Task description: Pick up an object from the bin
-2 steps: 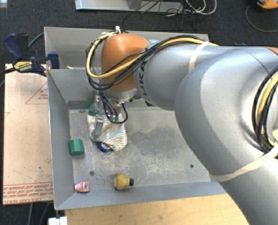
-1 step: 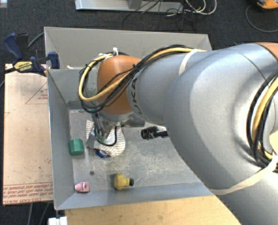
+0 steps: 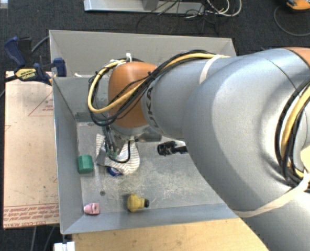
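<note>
My gripper (image 3: 113, 151) is down on a crumpled white cloth-like thing (image 3: 129, 162) left of the middle of the bin (image 3: 66, 140). I cannot tell how far it is open or whether it has hold of anything. I judge that soft stuff could slip free on the lift, or I could snag only a fold and drag it against the green block (image 3: 85, 163) just beside it.

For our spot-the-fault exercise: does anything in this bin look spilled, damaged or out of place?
Nothing stands out. The green block, pink piece, yellow piece and black piece lie loose and apart on the floor of the bin. Only the white cloth-like thing below the hand looks crumpled, with no tear visible.
</note>
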Tool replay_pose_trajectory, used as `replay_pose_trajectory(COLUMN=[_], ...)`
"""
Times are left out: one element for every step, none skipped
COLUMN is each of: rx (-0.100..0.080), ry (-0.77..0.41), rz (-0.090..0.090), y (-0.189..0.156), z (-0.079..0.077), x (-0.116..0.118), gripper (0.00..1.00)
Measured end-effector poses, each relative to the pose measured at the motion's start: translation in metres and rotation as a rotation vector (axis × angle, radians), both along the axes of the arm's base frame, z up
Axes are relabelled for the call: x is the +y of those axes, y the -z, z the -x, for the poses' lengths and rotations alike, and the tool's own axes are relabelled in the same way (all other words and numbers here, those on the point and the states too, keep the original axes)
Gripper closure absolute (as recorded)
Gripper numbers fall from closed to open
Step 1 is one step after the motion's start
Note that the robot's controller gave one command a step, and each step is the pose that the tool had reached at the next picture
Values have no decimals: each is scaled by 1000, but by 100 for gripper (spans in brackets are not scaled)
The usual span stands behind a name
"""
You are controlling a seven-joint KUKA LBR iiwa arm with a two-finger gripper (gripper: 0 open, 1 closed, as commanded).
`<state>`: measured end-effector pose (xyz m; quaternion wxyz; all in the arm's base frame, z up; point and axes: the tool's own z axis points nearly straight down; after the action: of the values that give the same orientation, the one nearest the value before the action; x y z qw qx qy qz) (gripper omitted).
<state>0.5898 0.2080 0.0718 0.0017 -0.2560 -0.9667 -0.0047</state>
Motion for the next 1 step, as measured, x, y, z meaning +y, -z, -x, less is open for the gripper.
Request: replay_pose_trajectory(rx=[7], ry=[0], rz=[3], y=[-7], z=[2], x=[-1], gripper=[100])
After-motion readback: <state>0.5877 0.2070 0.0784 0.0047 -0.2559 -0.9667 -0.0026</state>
